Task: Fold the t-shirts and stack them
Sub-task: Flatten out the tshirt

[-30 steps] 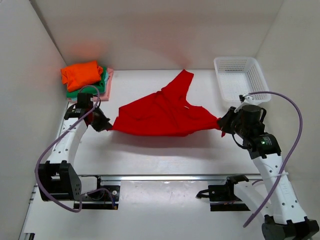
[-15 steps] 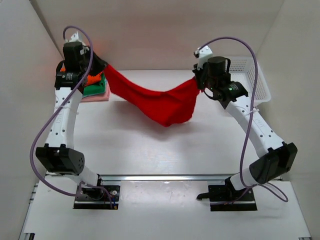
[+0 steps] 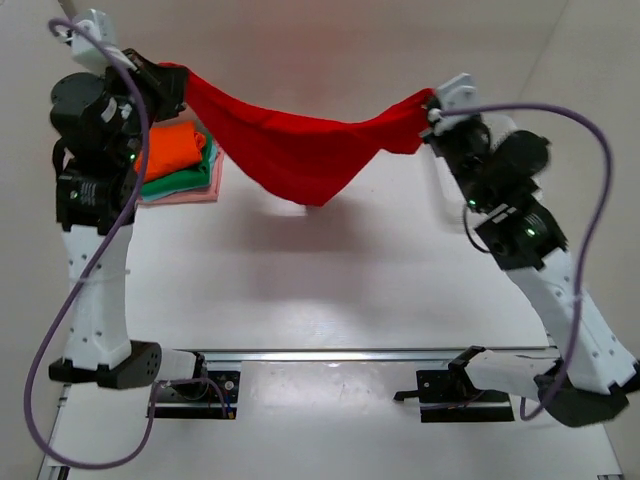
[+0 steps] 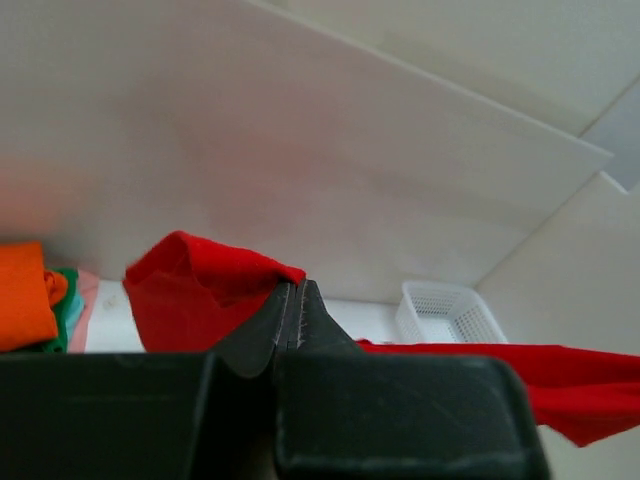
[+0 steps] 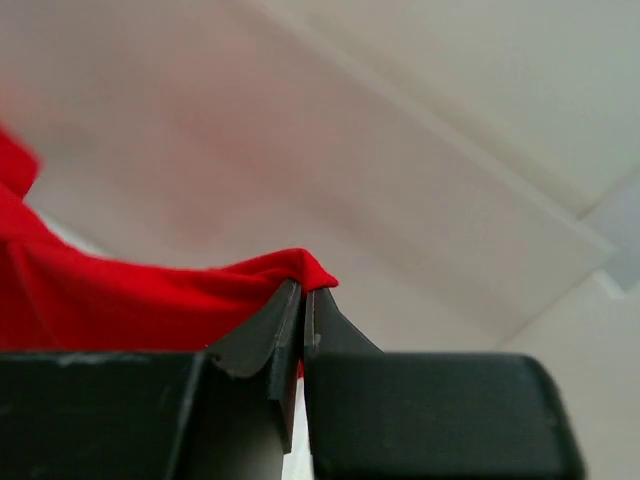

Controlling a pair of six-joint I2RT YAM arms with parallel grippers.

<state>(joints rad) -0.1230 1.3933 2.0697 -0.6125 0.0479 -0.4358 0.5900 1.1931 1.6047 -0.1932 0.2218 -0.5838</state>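
The large red t-shirt (image 3: 300,150) hangs high above the table, stretched between both arms and sagging in the middle. My left gripper (image 3: 180,82) is shut on its left end; red cloth (image 4: 190,295) bunches over the pinched fingertips. My right gripper (image 3: 428,105) is shut on its right end, where the red t-shirt (image 5: 130,300) drapes off to the left. A folded stack sits at the back left of the table: the orange t-shirt (image 3: 172,148) on top, the green one (image 3: 185,180) under it, the pale pink one (image 3: 200,193) at the bottom.
The white mesh basket (image 4: 445,312) stands at the back right, mostly hidden behind my right arm in the top view. White walls enclose the table on three sides. A metal rail (image 3: 330,355) with the arm bases runs along the near edge.
Both arms rose from near the table to high up, carrying the red t-shirt off the surface; it now hangs as a taut, sagging band between the two grippers.
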